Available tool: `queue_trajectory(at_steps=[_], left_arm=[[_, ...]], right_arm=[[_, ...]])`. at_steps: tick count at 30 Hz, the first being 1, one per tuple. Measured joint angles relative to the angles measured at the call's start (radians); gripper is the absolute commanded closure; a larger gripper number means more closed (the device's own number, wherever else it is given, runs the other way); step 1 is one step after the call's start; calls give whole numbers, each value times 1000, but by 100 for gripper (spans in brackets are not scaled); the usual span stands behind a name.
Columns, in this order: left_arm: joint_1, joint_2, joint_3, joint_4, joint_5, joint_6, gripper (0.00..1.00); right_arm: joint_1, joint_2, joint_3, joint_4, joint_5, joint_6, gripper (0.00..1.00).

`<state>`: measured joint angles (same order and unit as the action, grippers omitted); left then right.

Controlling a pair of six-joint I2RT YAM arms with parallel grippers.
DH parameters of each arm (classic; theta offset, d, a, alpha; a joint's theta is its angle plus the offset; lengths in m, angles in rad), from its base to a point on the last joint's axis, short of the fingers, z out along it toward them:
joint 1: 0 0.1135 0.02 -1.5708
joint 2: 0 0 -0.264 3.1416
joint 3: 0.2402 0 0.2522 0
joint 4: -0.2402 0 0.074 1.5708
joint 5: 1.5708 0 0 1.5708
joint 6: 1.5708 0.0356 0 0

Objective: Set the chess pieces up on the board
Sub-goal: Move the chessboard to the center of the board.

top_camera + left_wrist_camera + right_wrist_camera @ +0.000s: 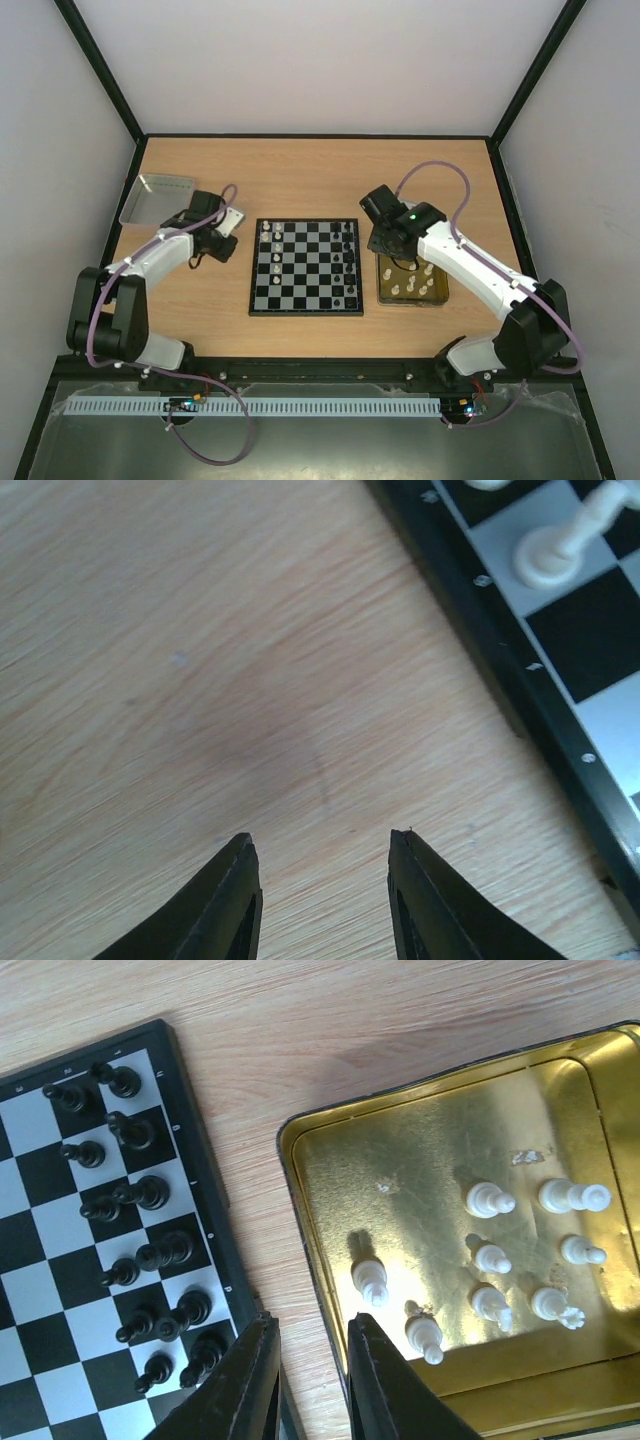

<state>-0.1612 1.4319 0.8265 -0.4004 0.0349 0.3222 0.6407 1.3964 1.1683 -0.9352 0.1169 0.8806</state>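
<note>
Top view: the board (306,267) sits mid-table (300,180) between my arms, edges square to the table edge. It's square, so there's no long axis, but the sides face left and right. The black pieces (349,262) run down the two right columns and that side looks full or close to it. The white pieces (270,243) on the two left columns are eight, most of them in a line down the inner column from the far end, and the near squares look bare. The rest of the white set stands in the yellow tray (441,297) just right of the board. The grey tray (157,197) is far left and I can't see anything in it. My call: a bit over half done, with the white side left to do. Left wrist view: my left gripper (320,845) hangs over bare table just beside the board's border, jaws partly apart, nothing between them. One white piece (560,545) shows on an edge square. Right wrist view: my right gripper (312,1330) is over the strip between board and tray rim, jaws a narrow slit apart, nothing held that I can see. There are eight white ones in the tray, spaced apart. They look upright, long axis vertical. The lean is probably camera angle, but I can't be sure. The black ones stand in two rows along the border.
</note>
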Motion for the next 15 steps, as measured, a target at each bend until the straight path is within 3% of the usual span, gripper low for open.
queue_trajectory(at_steps=[15], left_arm=[[-109,145,0,-1,-20,9,78]], right_arm=[[-61,-30,-29,2,0,-6,82]])
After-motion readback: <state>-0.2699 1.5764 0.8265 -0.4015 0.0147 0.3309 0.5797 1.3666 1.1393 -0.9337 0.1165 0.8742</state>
